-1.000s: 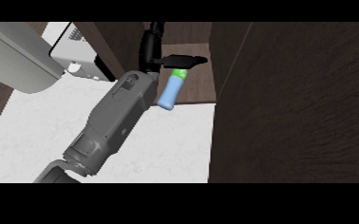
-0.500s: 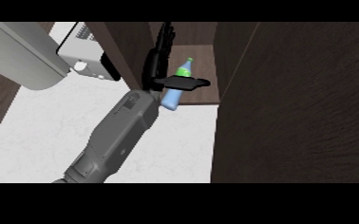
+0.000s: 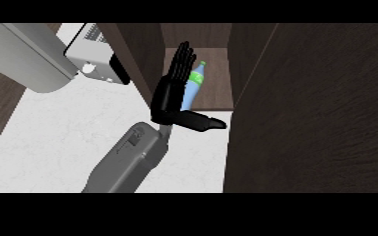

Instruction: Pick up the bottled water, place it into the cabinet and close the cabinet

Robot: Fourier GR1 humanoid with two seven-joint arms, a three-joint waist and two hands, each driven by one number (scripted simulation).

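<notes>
In my head view I have 1 hand to work from: the left hand (image 3: 174,87), reaching up from the grey forearm (image 3: 129,161) that enters at the lower edge. Its fingers (image 3: 179,62) are straight and held together, pointing up into the cabinet opening, and the thumb (image 3: 199,121) sticks out sideways toward the right. It pinches nothing and curls round nothing that I can see.

The bottled water (image 3: 194,82) lies on its side inside the cabinet (image 3: 295,105), on the brown shelf floor (image 3: 216,92) between the 2 dark side walls. Its green part shows just beside the fingers, on their right, and the pale blue body runs down behind the palm, so part of it is hidden from me. I cannot tell whether the hand touches it.

The cabinet door (image 3: 303,130) fills the right side of the view, swung open. On the white counter (image 3: 59,130), toward its far left corner, sits a white appliance (image 3: 92,55). A broad grey shape (image 3: 33,55) crosses the upper left.
</notes>
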